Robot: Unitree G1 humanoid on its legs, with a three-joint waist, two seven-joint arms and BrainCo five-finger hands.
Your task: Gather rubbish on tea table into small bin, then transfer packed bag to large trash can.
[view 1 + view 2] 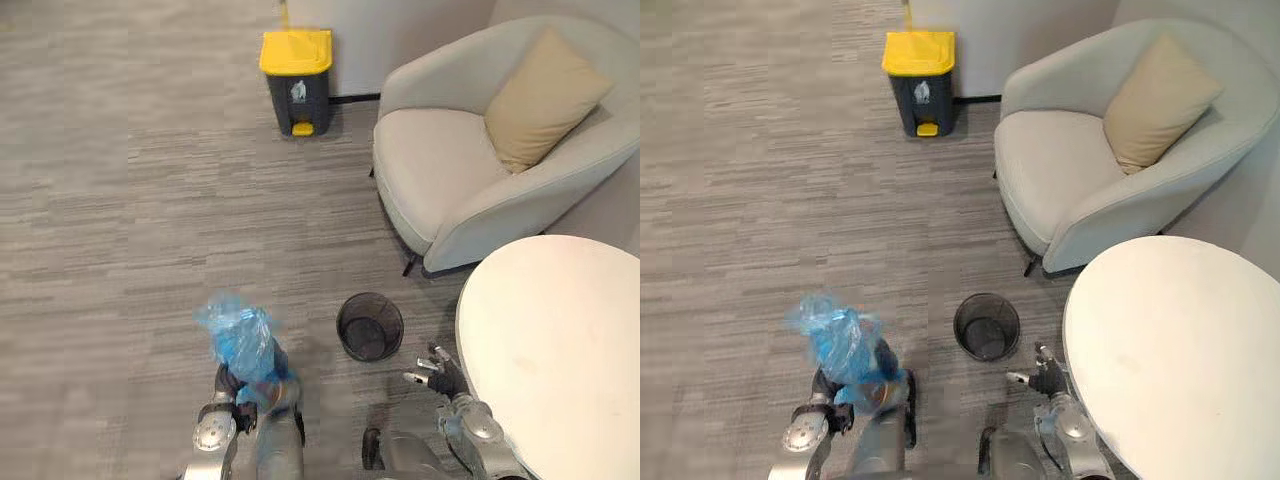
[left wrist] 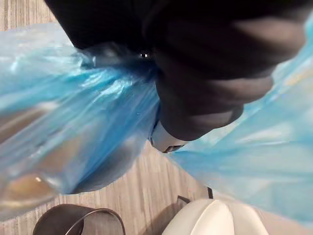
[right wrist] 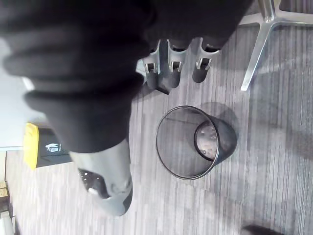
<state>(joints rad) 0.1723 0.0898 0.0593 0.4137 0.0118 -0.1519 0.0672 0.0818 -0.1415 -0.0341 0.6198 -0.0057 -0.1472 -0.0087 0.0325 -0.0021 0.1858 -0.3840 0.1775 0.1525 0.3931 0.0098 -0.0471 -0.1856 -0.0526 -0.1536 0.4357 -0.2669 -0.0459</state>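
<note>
Since the blue bag (image 1: 240,335) is bound for the large trash can (image 1: 297,80), far ahead, left robot hand (image 1: 232,384) grasps its gathered neck, bag off the floor (image 1: 120,200). Right robot hand (image 1: 440,376): released, just beside unlined small bin (image 1: 345,335).

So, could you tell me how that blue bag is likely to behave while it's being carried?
The bag is thin, crinkled film bunched at the left hand, so it is probably floppy and may sway. Brownish shapes show through it and it looks loosely filled, so it is likely light for its size. Glossy film could slip.
</note>
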